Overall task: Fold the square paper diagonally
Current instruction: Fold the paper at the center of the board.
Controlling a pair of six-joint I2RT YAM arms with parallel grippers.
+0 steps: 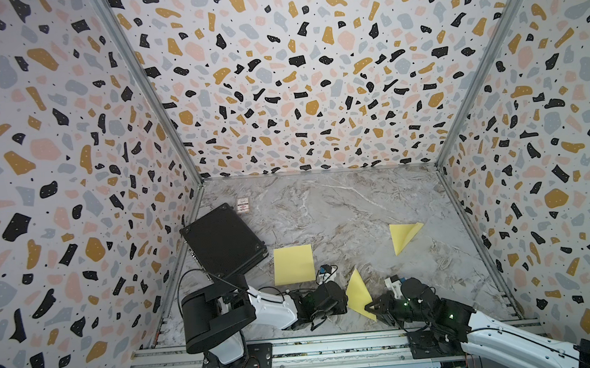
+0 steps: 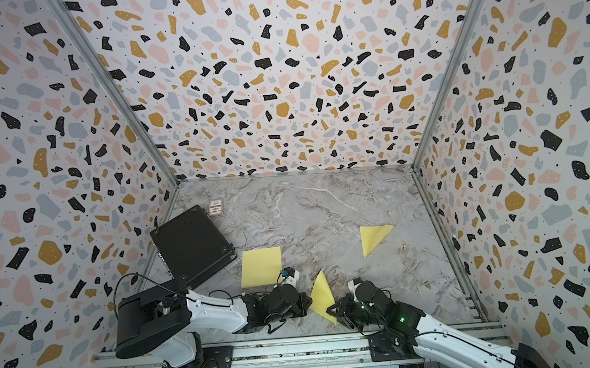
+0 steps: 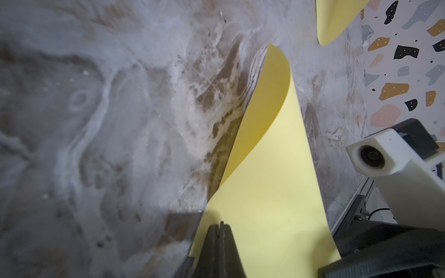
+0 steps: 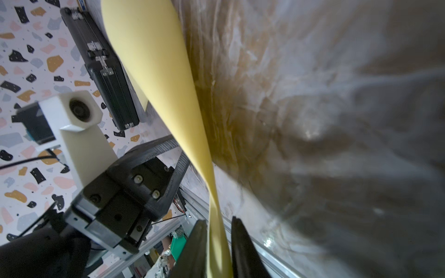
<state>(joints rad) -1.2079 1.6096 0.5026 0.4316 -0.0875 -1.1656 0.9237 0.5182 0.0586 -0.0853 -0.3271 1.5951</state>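
The left gripper (image 3: 220,231) pinches the yellow paper (image 1: 358,294) tight. The right gripper (image 4: 220,231) has a small gap around it. Line up both corners, then press flat.

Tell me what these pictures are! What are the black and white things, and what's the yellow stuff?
Those are two robot arms with claws for pinching. Two pictures look down from above. Two come from little cameras on the arms' wrists. On the marble table lie a flat yellow square, a yellow triangle of folded paper, and a black case. Between the arms, a third yellow sheet is lifted and curling. The left claw is shut on its edge. The right claw has a finger on each side of it, with a gap showing.
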